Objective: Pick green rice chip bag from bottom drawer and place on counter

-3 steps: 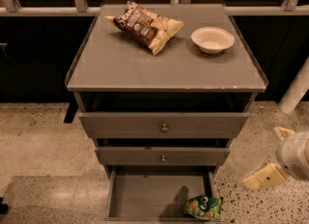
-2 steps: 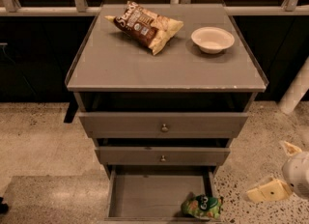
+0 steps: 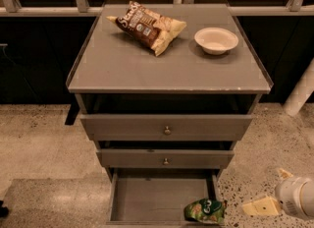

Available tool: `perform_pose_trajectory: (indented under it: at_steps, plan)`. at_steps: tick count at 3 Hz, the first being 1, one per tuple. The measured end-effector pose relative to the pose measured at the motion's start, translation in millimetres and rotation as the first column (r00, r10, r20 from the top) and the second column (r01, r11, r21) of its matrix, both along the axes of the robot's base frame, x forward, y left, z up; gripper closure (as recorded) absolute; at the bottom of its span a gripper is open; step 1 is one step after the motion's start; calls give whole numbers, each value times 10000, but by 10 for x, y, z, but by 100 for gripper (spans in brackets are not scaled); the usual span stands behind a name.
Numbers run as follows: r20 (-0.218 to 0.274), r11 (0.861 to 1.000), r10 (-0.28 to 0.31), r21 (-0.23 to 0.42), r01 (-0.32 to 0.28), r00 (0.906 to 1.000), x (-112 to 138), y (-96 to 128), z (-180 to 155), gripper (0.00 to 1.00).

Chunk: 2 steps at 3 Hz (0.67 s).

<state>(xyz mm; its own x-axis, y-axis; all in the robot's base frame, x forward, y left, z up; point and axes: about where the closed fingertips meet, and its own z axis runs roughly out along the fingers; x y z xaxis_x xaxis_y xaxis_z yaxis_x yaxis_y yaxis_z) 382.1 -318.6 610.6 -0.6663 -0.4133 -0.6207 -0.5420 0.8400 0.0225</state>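
The green rice chip bag (image 3: 205,211) lies in the front right corner of the open bottom drawer (image 3: 147,197), its right end against the drawer's side wall. The counter (image 3: 147,65) is the grey top of the cabinet above. My gripper (image 3: 271,190) hangs low over the floor to the right of the drawer, a short way from the bag and apart from it. Its two pale fingers (image 3: 260,206) are spread and hold nothing.
A brown-and-cream chip bag (image 3: 147,25) and a white bowl (image 3: 216,40) sit on the counter's back half. Two knobbed drawers (image 3: 167,129) above the bottom one stand slightly out. A white post (image 3: 299,94) stands at the right on the speckled floor.
My gripper has moved down and slightly left, lower beside the bottom drawer. The bags, bowl and drawers have not moved.
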Motion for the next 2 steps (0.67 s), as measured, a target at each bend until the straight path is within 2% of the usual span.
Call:
perform_pose_trajectory:
  at_steps: [1, 2]
  plan:
    - [-60, 10000, -19, 78, 19, 10000, 0, 6, -60, 0]
    - [-83, 9984, -556, -74, 555, 9984, -2, -8, -80, 0]
